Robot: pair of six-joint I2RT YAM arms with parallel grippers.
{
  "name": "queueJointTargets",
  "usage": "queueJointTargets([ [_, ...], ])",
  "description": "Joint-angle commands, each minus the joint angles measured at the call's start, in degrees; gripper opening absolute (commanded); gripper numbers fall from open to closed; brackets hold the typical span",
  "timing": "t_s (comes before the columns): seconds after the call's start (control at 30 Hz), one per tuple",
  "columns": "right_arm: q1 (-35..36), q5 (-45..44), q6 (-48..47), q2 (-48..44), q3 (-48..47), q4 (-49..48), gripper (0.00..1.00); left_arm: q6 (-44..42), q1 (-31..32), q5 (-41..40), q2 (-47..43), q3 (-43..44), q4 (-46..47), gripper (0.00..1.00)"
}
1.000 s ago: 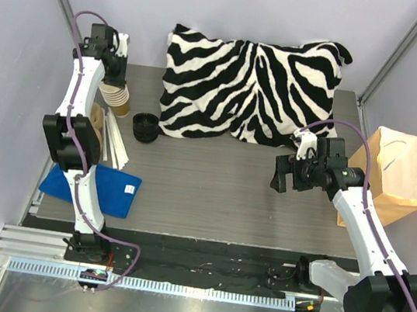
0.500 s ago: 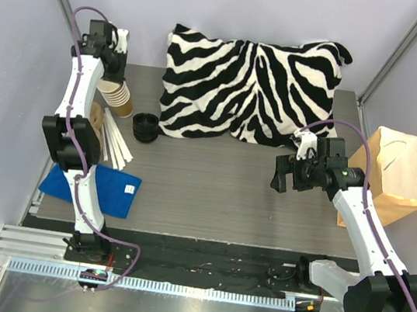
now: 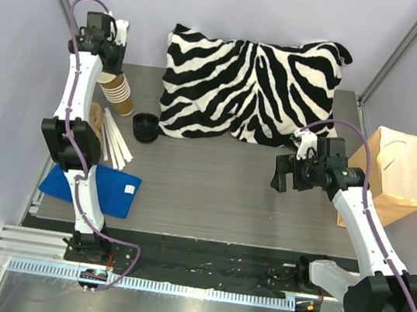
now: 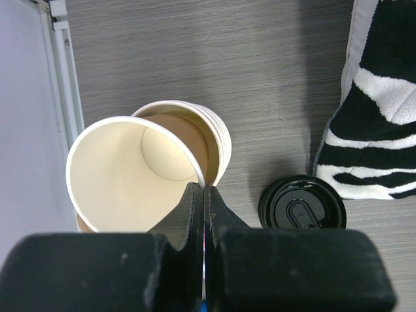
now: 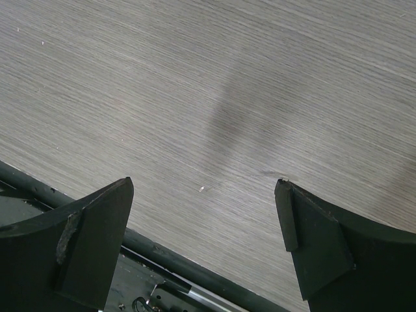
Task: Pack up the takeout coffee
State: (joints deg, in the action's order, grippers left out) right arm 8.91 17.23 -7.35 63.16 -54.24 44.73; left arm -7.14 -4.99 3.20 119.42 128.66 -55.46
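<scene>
No takeout coffee with its lid on is in view. At the back left my left gripper (image 3: pixel 105 60) (image 4: pixel 204 188) is shut, pinching the rim wall of a lidless paper cup (image 4: pixel 123 170), one finger inside and one outside. That cup sits above and to the left of the stack of brown paper cups (image 4: pixel 220 140) (image 3: pixel 118 93). A stack of black lids (image 4: pixel 302 205) (image 3: pixel 145 126) rests on the table just right of the cups. My right gripper (image 3: pixel 287 177) (image 5: pixel 205 190) hovers open over bare table at the right, with nothing between its fingers.
A zebra-striped pillow (image 3: pixel 251 84) fills the back middle. A brown paper bag (image 3: pixel 394 177) with white handles stands at the right edge. White sticks (image 3: pixel 114 143) and a blue cloth (image 3: pixel 102 187) lie at the left. The side wall is close beside the left arm.
My left gripper has closed fully on the cup's rim and moved slightly up and back, and the cups have tilted with it. The right arm has not moved.
</scene>
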Motion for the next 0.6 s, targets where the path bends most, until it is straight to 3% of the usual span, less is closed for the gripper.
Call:
queueJointTargets([
  [0.0,0.15,0.34,-0.29,-0.67,-1.04,-1.49,1.00,-3.85,0.25,-1.36,-2.96,3.96,-0.52,0.00],
  [0.13,0.15,1.05,-0.47,-0.58,-2.10,-1.05,1.00,-4.38,0.34,-0.83,-3.66,8.61,-2.63,0.00],
  [0.4,-0.03,1.84,-0.47,-0.58,-2.28,-1.05,1.00,-7.54,2.44,-1.18,-10.07,8.80,-2.10,0.00],
  [0.57,-0.29,2.80,-0.29,-0.31,-2.63,-0.96,1.00,-11.75,11.74,0.23,-19.47,-0.39,-3.95,0.00],
])
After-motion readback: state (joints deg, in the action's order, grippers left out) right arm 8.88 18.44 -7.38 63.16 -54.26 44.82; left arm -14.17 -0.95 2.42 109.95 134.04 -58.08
